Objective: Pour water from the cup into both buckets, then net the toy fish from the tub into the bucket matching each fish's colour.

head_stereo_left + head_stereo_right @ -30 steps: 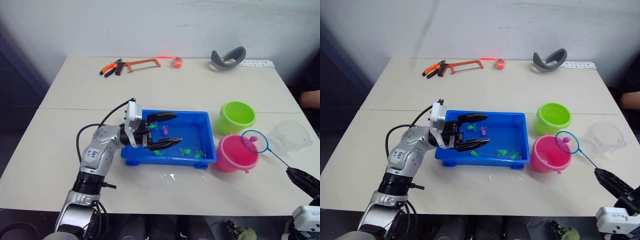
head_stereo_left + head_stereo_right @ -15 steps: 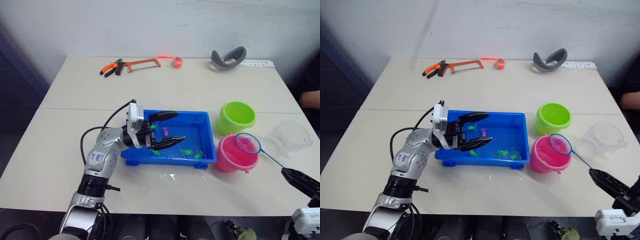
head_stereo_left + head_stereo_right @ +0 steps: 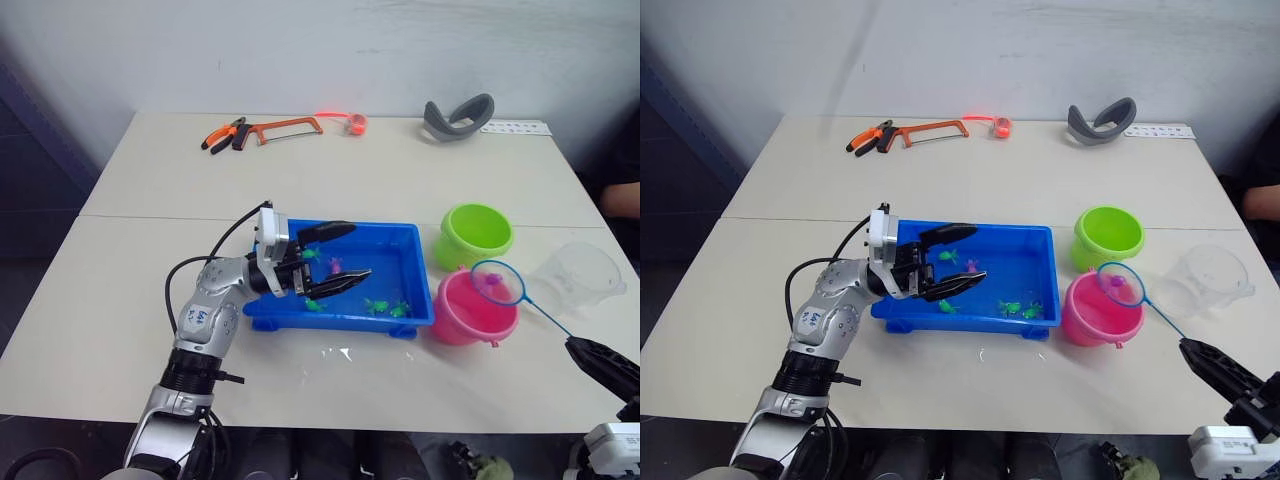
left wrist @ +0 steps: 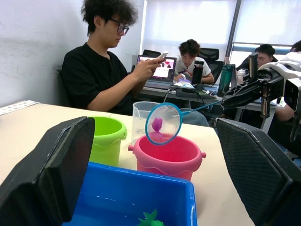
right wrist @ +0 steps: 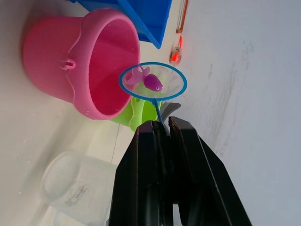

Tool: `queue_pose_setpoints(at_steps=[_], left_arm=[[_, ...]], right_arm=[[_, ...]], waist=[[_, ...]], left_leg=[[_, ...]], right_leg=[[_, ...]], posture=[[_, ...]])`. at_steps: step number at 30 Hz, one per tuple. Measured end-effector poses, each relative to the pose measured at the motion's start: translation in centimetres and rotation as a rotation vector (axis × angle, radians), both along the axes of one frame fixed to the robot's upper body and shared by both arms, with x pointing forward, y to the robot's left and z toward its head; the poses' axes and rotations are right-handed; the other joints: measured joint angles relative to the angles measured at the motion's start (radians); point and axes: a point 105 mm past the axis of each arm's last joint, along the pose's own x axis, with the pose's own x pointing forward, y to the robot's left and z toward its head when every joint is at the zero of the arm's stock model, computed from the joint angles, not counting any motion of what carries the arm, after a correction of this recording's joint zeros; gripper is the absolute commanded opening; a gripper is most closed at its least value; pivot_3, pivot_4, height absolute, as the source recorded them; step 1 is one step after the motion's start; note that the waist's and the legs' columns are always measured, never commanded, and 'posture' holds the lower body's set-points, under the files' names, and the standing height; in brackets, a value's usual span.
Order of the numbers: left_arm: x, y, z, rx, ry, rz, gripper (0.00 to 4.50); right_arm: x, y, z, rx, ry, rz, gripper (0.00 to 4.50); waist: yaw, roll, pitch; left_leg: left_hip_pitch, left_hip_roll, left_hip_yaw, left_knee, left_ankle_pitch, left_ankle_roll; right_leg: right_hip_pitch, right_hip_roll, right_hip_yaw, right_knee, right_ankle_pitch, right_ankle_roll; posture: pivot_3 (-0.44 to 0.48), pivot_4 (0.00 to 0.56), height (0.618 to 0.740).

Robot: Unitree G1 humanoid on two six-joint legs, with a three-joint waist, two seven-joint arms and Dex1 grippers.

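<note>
The blue tub (image 3: 385, 227) sits mid-table with green toy fish (image 3: 377, 305) and a pink one (image 3: 335, 266) in it. My left gripper (image 3: 360, 250) hovers open over the tub's left half, holding nothing. Right of the tub stand the pink bucket (image 3: 460, 325) and, behind it, the green bucket (image 3: 474, 233). The clear cup (image 3: 583, 275) lies further right. My right gripper (image 5: 160, 125) is shut on the net's thin handle. The net (image 3: 497, 283) hangs above the pink bucket's right rim with a pink fish (image 5: 152, 83) in its mesh.
At the table's far edge lie pliers (image 3: 222, 135), a hacksaw (image 3: 285, 127), a small red-lit object (image 3: 353, 124) and a grey curved piece (image 3: 456, 115). Water drops (image 3: 335, 352) spot the table before the tub. People (image 4: 101, 70) sit beyond the table's right side.
The net with the pink fish has shifted a little left, further over the pink bucket. My left gripper stays open over the tub; its elbow has drawn in slightly.
</note>
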Motion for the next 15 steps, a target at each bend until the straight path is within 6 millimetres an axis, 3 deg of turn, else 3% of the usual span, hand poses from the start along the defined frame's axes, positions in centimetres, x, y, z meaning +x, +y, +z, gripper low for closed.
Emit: queue_pose_setpoints(at_steps=[7,15], left_arm=[[0.1,0.2,0.0,0.004,-0.002,0.006,4.45],[0.2,0.5,0.1,0.002,0.0,0.019,4.45]], right_arm=[[-0.4,-0.4,-1.5,0.056,0.09,-0.037,0.0],[0.0,0.1,-1.2,0.071,0.067,-0.025,0.0]], waist=[[0.0,0.0,0.0],[0.0,0.0,0.0]], left_leg=[[0.0,0.0,0.0,0.0,0.0,0.0],[0.0,0.0,0.0,0.0,0.0,0.0]], right_leg=[[0.0,0.0,0.0,0.0,0.0,0.0],[0.0,0.0,0.0,0.0,0.0,0.0]], posture=[[0.0,0.15,0.74],[0.0,0.15,0.74]])
